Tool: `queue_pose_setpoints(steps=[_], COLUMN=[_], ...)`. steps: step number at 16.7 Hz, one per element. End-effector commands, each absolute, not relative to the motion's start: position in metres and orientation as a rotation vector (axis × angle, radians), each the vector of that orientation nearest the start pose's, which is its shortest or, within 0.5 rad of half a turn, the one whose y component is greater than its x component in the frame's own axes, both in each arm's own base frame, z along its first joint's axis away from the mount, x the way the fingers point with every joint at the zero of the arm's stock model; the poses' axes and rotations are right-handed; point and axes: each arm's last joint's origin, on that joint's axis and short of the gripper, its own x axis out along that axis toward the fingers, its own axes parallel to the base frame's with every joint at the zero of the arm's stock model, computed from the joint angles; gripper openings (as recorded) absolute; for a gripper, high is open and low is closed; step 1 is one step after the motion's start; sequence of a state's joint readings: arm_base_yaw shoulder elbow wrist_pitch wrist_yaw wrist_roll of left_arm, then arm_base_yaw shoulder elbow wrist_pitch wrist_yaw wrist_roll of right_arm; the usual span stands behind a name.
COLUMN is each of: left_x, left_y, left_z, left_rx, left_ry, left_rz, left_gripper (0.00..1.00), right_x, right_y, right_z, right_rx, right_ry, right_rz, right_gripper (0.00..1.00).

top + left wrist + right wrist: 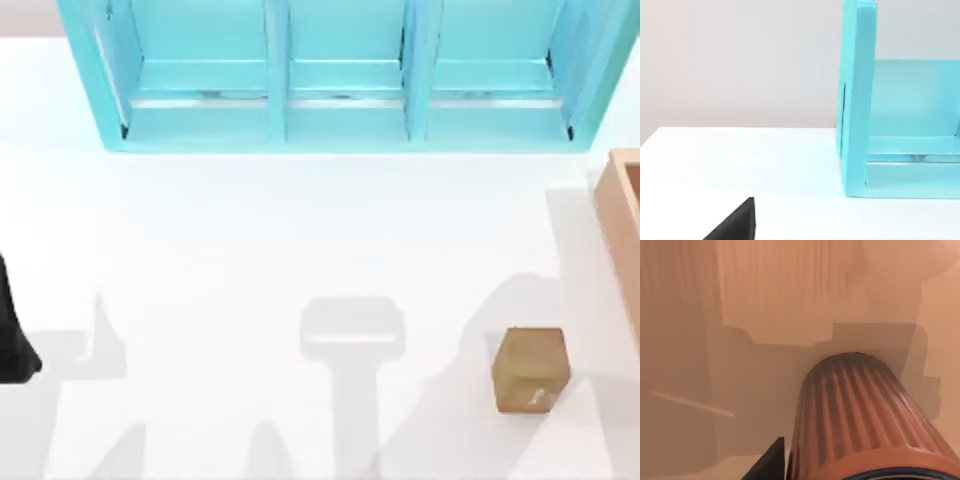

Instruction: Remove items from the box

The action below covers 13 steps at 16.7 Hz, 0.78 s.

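The tan-brown cube (531, 370) with a pale mark stands on the white table at the right, outside the box. The light tan box (622, 215) shows its thick wall at the top view's right edge. In the right wrist view a ribbed reddish-brown can (860, 415) lies against the box's inner floor (740, 390). A dark part of my right gripper (771, 462) sits right beside the can inside the box. My left arm (12, 340) is parked at the table's left edge, and a dark part of its gripper (735, 225) hangs over bare table.
A large turquoise three-compartment shelf unit (345, 75) stands along the back of the table, and its side wall (857, 100) is close in the left wrist view. The white table (250, 260) stretches between the shelf unit and the front edge.
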<state>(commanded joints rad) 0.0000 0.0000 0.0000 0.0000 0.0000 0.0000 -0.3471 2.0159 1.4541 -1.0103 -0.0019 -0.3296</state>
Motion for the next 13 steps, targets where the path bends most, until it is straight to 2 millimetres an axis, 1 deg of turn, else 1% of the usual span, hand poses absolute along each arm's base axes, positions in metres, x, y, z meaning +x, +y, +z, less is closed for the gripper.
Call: queue_pose_setpoints(steps=[8,9,13], left_x=[0.1057,0.1057,0.1057], left_y=[-0.0012,-0.0012,-0.0012], left_z=[0.16,0.16,0.16], left_rx=[0.0,0.0,0.0], left_ry=[0.0,0.0,0.0], left_rz=[0.0,0.0,0.0], left_gripper=[1.0,1.0,1.0], right_x=[0.3573,0.3573,0.3573], right_y=[-0.1256,-0.1256,-0.1256], right_z=[0.1593,0.1593,0.1593], right_rx=[0.011,0.011,0.011], right_ry=[1.571,1.571,1.571], right_rz=[-0.005,-0.005,-0.005], right_gripper=[0.02,0.0,0.0])
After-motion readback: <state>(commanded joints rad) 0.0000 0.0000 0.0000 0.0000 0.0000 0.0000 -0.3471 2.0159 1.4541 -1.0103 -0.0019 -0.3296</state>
